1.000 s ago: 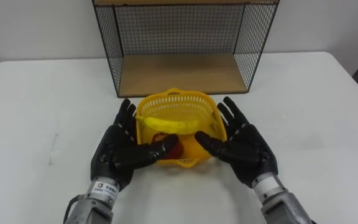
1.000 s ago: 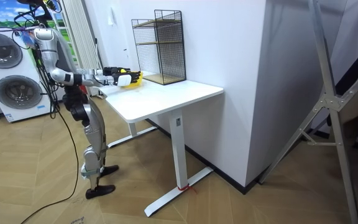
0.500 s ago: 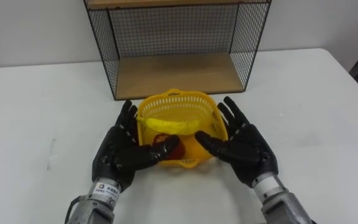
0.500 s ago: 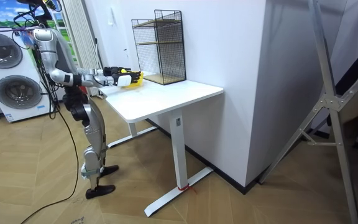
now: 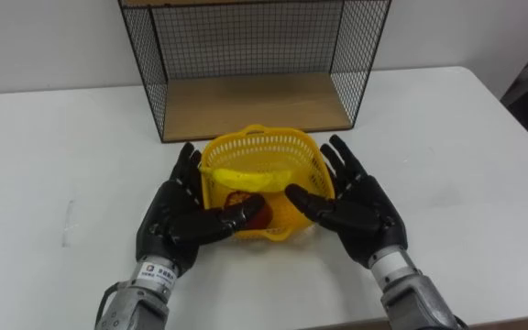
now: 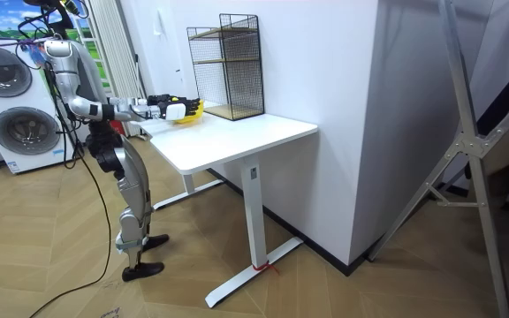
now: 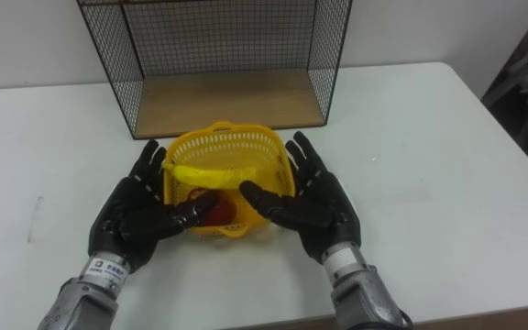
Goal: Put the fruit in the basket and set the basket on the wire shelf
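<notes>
White counter point(image 5: 466, 137) carries a wire shelf point(image 5: 246, 101) at its far edge. Just before it, the yellow basket point(image 5: 262, 147) is pressed between the left robot hand point(image 5: 177, 220) and right robot hand point(image 5: 360, 215), both flat-fingered against its sides. Inside lie a banana point(image 5: 246, 177) and a red fruit point(image 5: 257, 216), perhaps an apple.
</notes>
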You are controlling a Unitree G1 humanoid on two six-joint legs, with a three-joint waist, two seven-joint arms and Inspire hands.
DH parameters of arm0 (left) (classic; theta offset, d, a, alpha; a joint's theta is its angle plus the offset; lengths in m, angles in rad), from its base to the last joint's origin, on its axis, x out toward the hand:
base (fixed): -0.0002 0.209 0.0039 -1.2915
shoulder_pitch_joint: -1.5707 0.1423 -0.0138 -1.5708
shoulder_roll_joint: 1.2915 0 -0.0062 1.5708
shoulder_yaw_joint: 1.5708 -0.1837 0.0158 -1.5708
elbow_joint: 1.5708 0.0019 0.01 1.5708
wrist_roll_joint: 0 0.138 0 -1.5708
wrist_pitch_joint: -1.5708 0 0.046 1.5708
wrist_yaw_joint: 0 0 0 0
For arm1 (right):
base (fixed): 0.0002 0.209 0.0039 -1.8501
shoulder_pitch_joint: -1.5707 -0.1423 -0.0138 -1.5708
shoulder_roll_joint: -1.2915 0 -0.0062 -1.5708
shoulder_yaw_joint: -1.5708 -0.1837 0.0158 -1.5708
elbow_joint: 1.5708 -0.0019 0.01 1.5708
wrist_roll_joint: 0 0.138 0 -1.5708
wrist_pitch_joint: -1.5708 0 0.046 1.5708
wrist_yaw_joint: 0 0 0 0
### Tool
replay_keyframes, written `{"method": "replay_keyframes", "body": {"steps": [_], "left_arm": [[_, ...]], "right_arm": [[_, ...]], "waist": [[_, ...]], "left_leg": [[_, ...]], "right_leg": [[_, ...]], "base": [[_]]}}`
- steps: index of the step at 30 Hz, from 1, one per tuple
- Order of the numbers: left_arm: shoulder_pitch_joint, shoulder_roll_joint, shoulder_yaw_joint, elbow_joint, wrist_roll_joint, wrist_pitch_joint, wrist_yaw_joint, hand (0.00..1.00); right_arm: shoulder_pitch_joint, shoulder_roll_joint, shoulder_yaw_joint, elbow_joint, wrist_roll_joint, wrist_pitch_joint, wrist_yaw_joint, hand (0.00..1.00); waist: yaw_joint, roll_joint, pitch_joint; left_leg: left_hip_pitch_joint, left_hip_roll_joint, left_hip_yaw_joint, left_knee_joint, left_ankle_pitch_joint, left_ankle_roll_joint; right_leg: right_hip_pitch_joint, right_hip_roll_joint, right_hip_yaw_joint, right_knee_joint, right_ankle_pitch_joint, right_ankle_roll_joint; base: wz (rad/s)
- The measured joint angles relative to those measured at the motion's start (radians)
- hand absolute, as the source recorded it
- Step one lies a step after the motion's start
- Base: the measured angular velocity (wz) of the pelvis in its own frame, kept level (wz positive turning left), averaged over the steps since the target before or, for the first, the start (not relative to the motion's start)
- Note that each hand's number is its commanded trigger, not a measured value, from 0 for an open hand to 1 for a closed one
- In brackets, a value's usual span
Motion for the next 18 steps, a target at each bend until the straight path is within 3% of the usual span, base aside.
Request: {"method": "replay_keyframes", "body": {"steps": [7,18], "left_arm": [[-0.012,0.0,0.001,-0.032,0.0,-0.056,0.004,0.0],[-0.033,-0.01,-0.002,-0.067,-0.021,-0.069,0.013,0.0]], "right_arm": [[-0.025,0.0,0.013,-0.045,0.001,-0.057,0.0,0.0],[-0.027,0.005,0.014,-0.052,0.009,-0.073,0.0,0.0]], "waist": [[0.001,-0.005,-0.0057],[0.004,-0.006,-0.0073]], "left_leg": [[0.008,0.0,-0.003,-0.001,0.004,-0.001],[-0.018,0.004,-0.007,0.018,0.001,0.0]], "right_leg": [[0.022,0.002,-0.003,-0.017,0.002,-0.003],[-0.002,0.004,-0.008,-0.011,0.002,-0.004]], "base": [[0.02],[0.0]]}}
